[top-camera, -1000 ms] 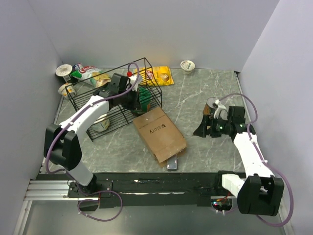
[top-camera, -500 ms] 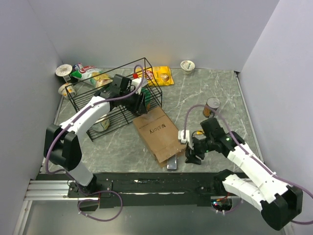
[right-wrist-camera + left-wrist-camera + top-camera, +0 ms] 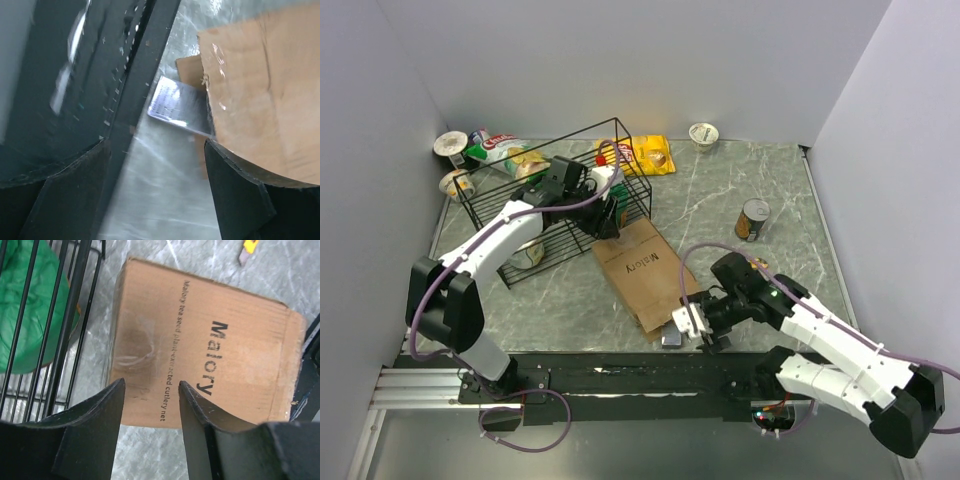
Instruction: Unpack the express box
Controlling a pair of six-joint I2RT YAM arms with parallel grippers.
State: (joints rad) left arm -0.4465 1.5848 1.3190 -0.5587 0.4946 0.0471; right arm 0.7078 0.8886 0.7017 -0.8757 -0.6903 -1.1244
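Note:
The express box (image 3: 645,272) is a brown carton printed "Malory", lying flat in the middle of the table. A silvery flat packet (image 3: 671,339) pokes out at its near end. My left gripper (image 3: 611,215) hangs open at the basket's right end, just above the box's far edge. In the left wrist view the box (image 3: 200,350) fills the frame beyond the empty left gripper (image 3: 150,390). My right gripper (image 3: 692,325) is open at the box's near right corner. In the right wrist view the packet (image 3: 175,107) and the box (image 3: 260,85) lie just ahead of the right gripper (image 3: 155,150).
A black wire basket (image 3: 535,195) stands left of the box, with a green bag (image 3: 30,305) inside. A can (image 3: 753,220) stands at the right. A yellow snack bag (image 3: 645,155) and cups (image 3: 703,133) lie at the back. The black base rail (image 3: 125,75) runs beside the right gripper.
My right arm swung from beside the can down to the box's near right corner. The left gripper opened at the basket's end and drew back a little toward the box.

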